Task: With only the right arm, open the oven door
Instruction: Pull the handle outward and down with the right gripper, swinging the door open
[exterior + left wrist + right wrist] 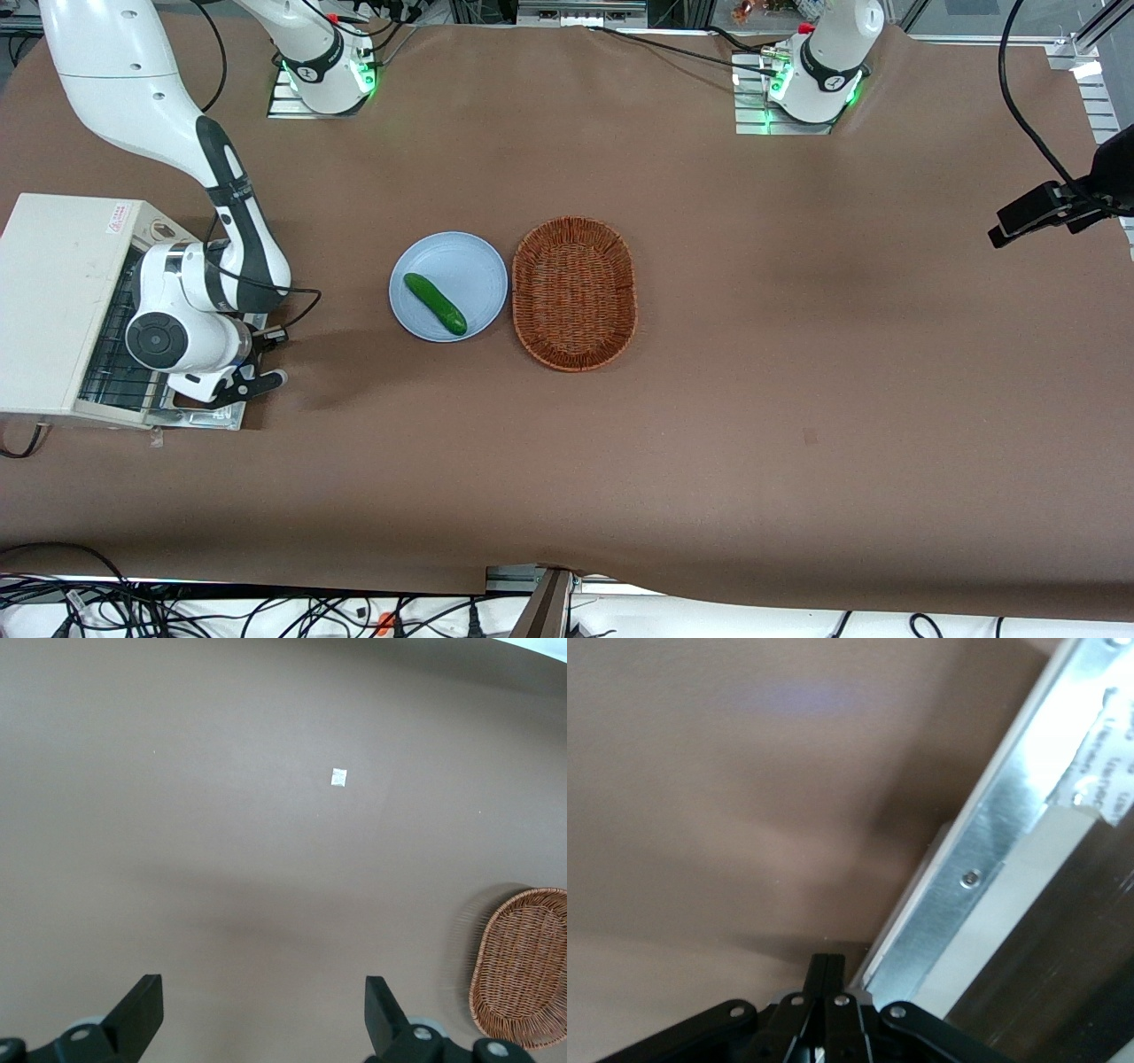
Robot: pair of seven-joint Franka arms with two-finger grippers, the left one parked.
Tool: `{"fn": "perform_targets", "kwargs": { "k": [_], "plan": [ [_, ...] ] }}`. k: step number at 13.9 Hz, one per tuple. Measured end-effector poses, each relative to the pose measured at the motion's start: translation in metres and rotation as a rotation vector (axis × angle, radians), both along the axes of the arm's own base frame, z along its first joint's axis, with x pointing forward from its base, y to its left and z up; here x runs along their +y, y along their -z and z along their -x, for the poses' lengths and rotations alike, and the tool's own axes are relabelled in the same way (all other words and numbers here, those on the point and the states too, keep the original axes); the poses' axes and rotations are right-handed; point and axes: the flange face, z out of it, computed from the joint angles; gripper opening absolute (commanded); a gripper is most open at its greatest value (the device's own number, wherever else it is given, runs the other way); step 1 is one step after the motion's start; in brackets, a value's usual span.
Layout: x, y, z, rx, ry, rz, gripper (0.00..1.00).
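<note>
The cream-white oven point(53, 292) stands at the working arm's end of the table. Its oven door point(208, 418) hangs down open, lying low over the table in front of the oven, and the wire rack point(115, 354) shows in the opening. The right arm point(177, 337) bends down over the door. My gripper point(276, 378) is shut and empty, just off the door's outer edge, close above the table. In the right wrist view the closed gripper point(827, 970) sits beside the door's silver frame point(974, 877) and dark glass point(1063, 992). The bar handle is hidden.
A pale blue plate point(425, 257) with a green cucumber point(434, 303) lies beside the gripper toward the table's middle. A wicker basket point(574, 292) lies next to the plate, also showing in the left wrist view point(523, 966). A black gripper hangs at the parked arm's end.
</note>
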Motion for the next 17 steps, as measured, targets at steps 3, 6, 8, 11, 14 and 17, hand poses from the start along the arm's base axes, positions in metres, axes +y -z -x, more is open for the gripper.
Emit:
{"fn": "perform_targets", "kwargs": {
  "k": [3,6,8,11,14,17],
  "plan": [
    [0.004,0.001,-0.002,-0.028,0.145,0.043,0.00],
    [0.032,-0.001,-0.003,-0.049,0.214,0.055,0.00],
    [0.054,-0.002,-0.001,-0.048,0.221,0.057,0.00],
    [0.060,-0.015,-0.008,-0.039,0.219,0.065,0.01],
    [0.058,-0.045,-0.025,-0.027,0.150,0.042,0.43],
    [0.044,-0.077,-0.040,-0.019,0.074,-0.047,0.88]
  ]
}}
